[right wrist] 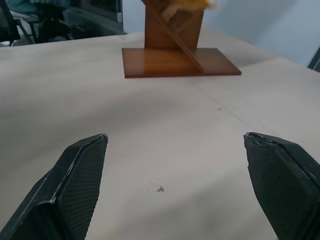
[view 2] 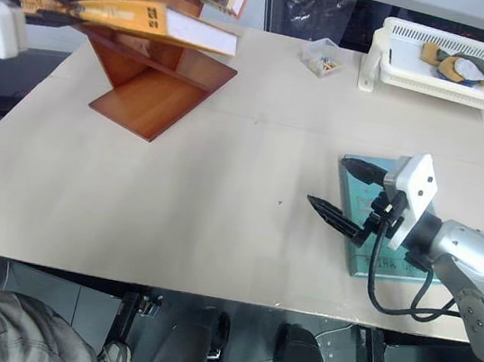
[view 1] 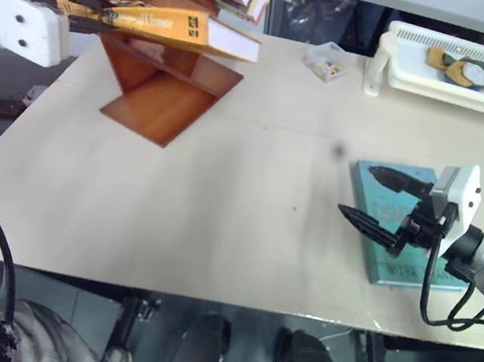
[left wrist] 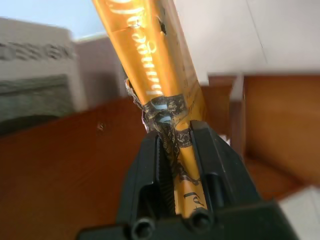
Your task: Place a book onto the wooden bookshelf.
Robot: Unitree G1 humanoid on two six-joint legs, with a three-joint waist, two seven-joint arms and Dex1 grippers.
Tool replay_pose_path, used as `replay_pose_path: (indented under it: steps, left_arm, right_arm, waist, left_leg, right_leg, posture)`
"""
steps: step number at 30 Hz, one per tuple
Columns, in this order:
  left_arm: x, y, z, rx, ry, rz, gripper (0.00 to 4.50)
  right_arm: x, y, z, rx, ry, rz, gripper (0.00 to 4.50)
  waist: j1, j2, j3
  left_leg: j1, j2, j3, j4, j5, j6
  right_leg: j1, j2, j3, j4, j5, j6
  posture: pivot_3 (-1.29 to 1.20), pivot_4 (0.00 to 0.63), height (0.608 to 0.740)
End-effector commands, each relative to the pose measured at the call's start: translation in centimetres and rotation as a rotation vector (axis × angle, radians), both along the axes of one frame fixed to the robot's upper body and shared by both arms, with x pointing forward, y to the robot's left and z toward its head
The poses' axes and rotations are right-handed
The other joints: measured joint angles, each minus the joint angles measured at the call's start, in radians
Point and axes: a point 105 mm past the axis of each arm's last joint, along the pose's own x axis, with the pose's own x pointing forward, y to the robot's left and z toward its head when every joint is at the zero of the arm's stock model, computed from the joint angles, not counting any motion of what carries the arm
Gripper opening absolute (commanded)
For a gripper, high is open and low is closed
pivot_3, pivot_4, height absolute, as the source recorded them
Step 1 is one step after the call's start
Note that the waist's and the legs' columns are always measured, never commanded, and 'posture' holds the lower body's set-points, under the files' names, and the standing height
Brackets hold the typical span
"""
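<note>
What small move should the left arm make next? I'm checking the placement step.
Probably ease the thick orange-yellow book further into the tilted reddish-brown wooden bookshelf. The left gripper is shut on its spine end, holding it roughly level in the air beside the shelf boards, not yet resting in a compartment.

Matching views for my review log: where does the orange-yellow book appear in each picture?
Left eye: the book upper left, clamped in the left pincer.
Right eye: upper left.
Left wrist: centre, running upward.
Right wrist: blurred yellow at top.
Shared landmark: the wooden bookshelf.
</note>
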Motion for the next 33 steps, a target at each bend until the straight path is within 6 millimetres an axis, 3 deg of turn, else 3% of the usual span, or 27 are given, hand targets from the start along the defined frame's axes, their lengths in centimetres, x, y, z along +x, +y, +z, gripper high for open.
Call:
replay_pose_path:
  steps: [1,5,6,7,10,13,21,25,28,29,31,32,33]
  left_arm:
    - [0.5,1.2,0.9,0.049,-0.041,0.105,0.29]
    - [1.5,2.0,0.9,0.083,-0.068,0.194,0.29]
    - [1.6,2.2,0.9,0.071,-0.062,0.212,1.06]
    - [1.6,2.4,0.9,0.064,-0.060,0.224,1.27]
    - [1.5,2.9,0.9,0.048,-0.066,0.243,2.69]
    - [0.5,3.0,1.7,-0.070,-0.102,0.192,3.67]
    - [-3.8,5.6,3.8,-0.577,-0.170,0.030,3.67]
    - [-5.3,6.4,2.0,-0.672,-0.084,-0.040,3.67]
    - [-6.2,6.3,0.5,-0.785,-0.006,-0.112,3.02]
    - [-6.3,5.4,-0.3,-0.869,0.054,-0.163,2.82]
    - [-6.9,3.6,-1.7,-0.950,0.151,-0.216,1.99]
    - [-7.1,2.3,-2.7,-1.001,0.203,-0.237,1.29]
    - [-6.8,-0.1,-4.7,-1.065,0.273,-0.274,1.15]
  right_arm:
    - [-0.6,0.6,1.1,0.000,-0.057,0.027,4.50]
    - [-0.9,1.0,1.2,0.010,-0.061,0.025,4.50]
    - [-1.0,1.1,1.2,0.011,-0.062,0.024,4.50]
    - [-1.1,1.2,1.2,0.013,-0.062,0.022,4.50]
    - [-1.3,1.3,1.2,0.017,-0.058,0.014,4.50]
    - [-1.3,1.2,1.1,0.016,-0.051,0.010,4.50]
    - [-1.1,1.3,1.3,0.014,-0.035,0.040,4.50]
    - [-0.8,1.1,1.2,0.005,-0.018,0.052,4.50]
    - [-0.5,0.9,1.1,-0.004,-0.008,0.057,4.50]
    - [-0.5,0.8,1.1,-0.006,-0.006,0.057,4.50]
    - [-0.3,0.7,1.2,-0.007,-0.005,0.058,4.50]
    - [-0.3,0.7,1.2,-0.008,-0.004,0.058,4.50]
    - [-0.2,0.7,1.3,-0.012,-0.008,0.053,4.50]
  waist:
    - [-0.003,0.000,0.000]
    - [-0.010,0.000,0.000]
    - [-0.011,0.000,0.000]
    - [-0.014,0.000,0.000]
    - [-0.019,-0.001,0.000]
    - [-0.020,-0.002,0.001]
    - [-0.032,-0.003,0.001]
    - [-0.036,-0.002,0.000]
    - [-0.036,-0.003,0.000]
    - [-0.039,-0.002,0.000]
    - [-0.041,-0.002,0.000]
    - [-0.040,-0.002,0.000]
    - [-0.041,-0.003,0.000]
  left_leg:
    - [0.000,0.000,0.000,0.000,0.000,0.000]
    - [-0.002,0.001,0.000,0.000,0.000,0.000]
    - [-0.002,0.001,0.000,0.000,0.000,0.000]
    - [-0.002,0.001,0.000,0.000,0.000,0.000]
    - [-0.002,0.001,0.001,0.001,0.000,0.000]
    - [-0.003,0.001,0.001,0.001,0.000,0.000]
    - [-0.003,0.002,0.008,0.002,0.000,0.000]
    - [-0.003,0.005,0.009,0.003,0.000,0.000]
    - [-0.002,0.006,0.009,0.004,0.000,0.000]
    - [-0.003,0.007,0.008,0.005,0.000,0.000]
    - [-0.003,0.008,0.005,0.006,0.000,0.000]
    - [-0.003,0.008,0.005,0.006,0.000,-0.001]
    - [-0.003,0.007,0.004,0.006,0.000,-0.001]
  right_leg:
    - [0.000,0.000,0.000,0.000,0.000,0.000]
    - [-0.003,0.000,0.000,0.001,0.000,0.000]
    - [-0.003,0.000,0.000,0.002,0.000,0.000]
    - [-0.003,0.000,0.000,0.002,0.000,0.000]
    - [-0.005,0.000,0.001,0.005,0.000,0.001]
    - [-0.008,-0.001,0.003,0.008,0.000,0.000]
    - [-0.013,-0.001,0.008,0.014,0.000,-0.001]
    - [-0.012,-0.001,0.008,0.015,0.000,0.000]
    - [-0.012,-0.001,0.009,0.017,0.000,-0.002]
    - [-0.012,-0.001,0.009,0.017,0.001,-0.002]
    - [-0.012,-0.001,0.010,0.017,0.001,-0.002]
    - [-0.012,-0.001,0.011,0.017,0.001,-0.002]
    - [-0.012,-0.001,0.010,0.017,0.001,-0.002]
  posture:
    - [0.00,0.150,0.740]
    - [0.00,0.150,0.740]
    - [0.00,0.150,0.740]
    - [0.00,0.150,0.740]
    - [0.00,0.150,0.740]
    - [0.00,0.150,0.740]
    - [0.00,0.150,0.740]
    - [0.00,0.150,0.740]
    - [0.00,0.150,0.740]
    - [0.00,0.150,0.740]
    - [0.00,0.150,0.740]
    - [0.00,0.150,0.740]
    - [0.00,0.150,0.740]
